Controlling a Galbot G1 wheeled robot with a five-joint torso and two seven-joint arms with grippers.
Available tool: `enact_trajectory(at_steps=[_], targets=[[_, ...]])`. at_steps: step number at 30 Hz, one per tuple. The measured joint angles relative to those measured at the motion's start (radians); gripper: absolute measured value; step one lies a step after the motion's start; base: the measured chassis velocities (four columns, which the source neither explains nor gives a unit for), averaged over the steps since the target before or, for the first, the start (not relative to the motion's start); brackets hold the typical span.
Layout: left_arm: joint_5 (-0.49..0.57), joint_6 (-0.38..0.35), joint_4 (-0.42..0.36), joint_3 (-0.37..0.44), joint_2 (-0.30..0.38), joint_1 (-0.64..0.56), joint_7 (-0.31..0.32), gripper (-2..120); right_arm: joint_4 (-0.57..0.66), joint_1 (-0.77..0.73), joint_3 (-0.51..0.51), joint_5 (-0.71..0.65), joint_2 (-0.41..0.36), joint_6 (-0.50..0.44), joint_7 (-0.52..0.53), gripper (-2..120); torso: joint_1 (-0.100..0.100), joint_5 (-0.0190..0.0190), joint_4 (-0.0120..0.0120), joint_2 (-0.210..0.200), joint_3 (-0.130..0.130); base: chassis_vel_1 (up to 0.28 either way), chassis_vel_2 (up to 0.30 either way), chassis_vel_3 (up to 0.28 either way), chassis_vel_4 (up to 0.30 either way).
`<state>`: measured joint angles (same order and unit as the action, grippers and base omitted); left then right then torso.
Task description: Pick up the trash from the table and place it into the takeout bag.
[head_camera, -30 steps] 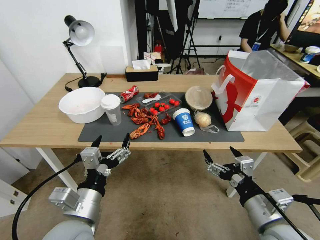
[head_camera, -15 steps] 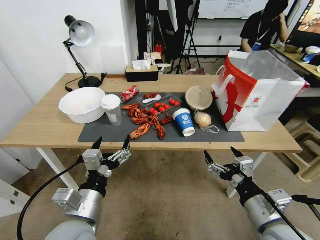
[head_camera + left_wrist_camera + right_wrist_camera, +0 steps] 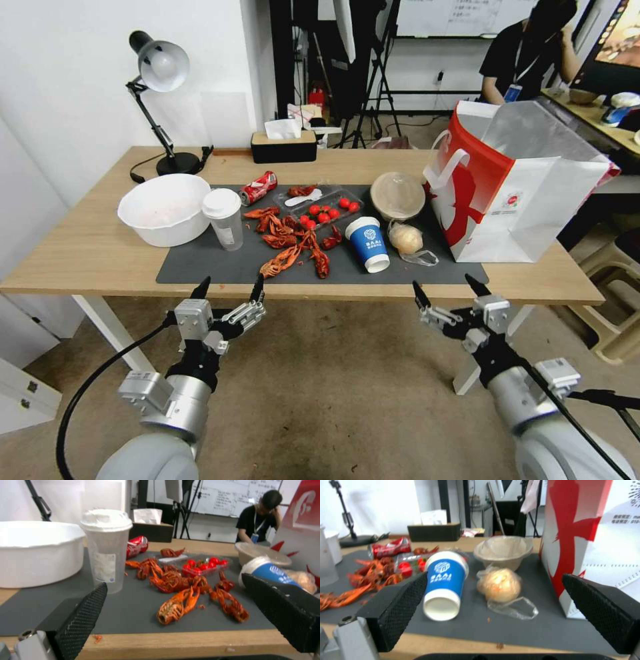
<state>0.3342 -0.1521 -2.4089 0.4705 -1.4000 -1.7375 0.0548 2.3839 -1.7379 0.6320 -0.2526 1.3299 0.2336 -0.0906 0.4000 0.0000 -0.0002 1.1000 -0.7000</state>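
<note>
On the table (image 3: 93,253) lies a dark grey mat (image 3: 220,267) with the trash: a blue paper cup (image 3: 368,244) (image 3: 445,580) tipped over, a bagged bun in clear plastic (image 3: 410,241) (image 3: 501,585), a tan clear-lidded bowl (image 3: 397,195), a white-lidded cup (image 3: 223,218) (image 3: 106,547) and a dented red can (image 3: 257,187). The red-and-white takeout bag (image 3: 513,180) stands open at the right end. My left gripper (image 3: 230,283) (image 3: 174,581) and right gripper (image 3: 443,283) (image 3: 495,576) hover open just before the table's front edge, holding nothing.
Crayfish shells (image 3: 293,243) and a tray of cherry tomatoes (image 3: 327,210) cover the mat's middle. A white bowl (image 3: 164,210) sits left, with a desk lamp (image 3: 160,67) and a tissue box (image 3: 283,143) behind. A stool (image 3: 613,320) stands at the right.
The right gripper has moved closer to the table's front edge. The left gripper has shifted slightly right and lower. The things on the table have not moved.
</note>
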Motion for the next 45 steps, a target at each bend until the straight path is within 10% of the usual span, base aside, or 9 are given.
enact_trajectory(at_steps=[19, 45], targets=[[-0.016, 0.027, 0.066, 0.002, 0.027, 0.025, 0.001, 100, -0.290, 0.307, -0.130, -0.118, -0.115, -0.138, 0.008, 100, 0.000, 0.0000, 0.0002, 0.000, 0.000, 0.000, 0.000, 0.000, 0.000], [-0.029, 0.033, 0.055, 0.012, 0.024, 0.003, -0.008, 100, -0.417, 0.618, -0.362, -0.187, -0.114, 0.198, 0.178, 100, 0.000, 0.0000, 0.0002, 0.000, 0.000, 0.000, 0.000, 0.000, 0.000]])
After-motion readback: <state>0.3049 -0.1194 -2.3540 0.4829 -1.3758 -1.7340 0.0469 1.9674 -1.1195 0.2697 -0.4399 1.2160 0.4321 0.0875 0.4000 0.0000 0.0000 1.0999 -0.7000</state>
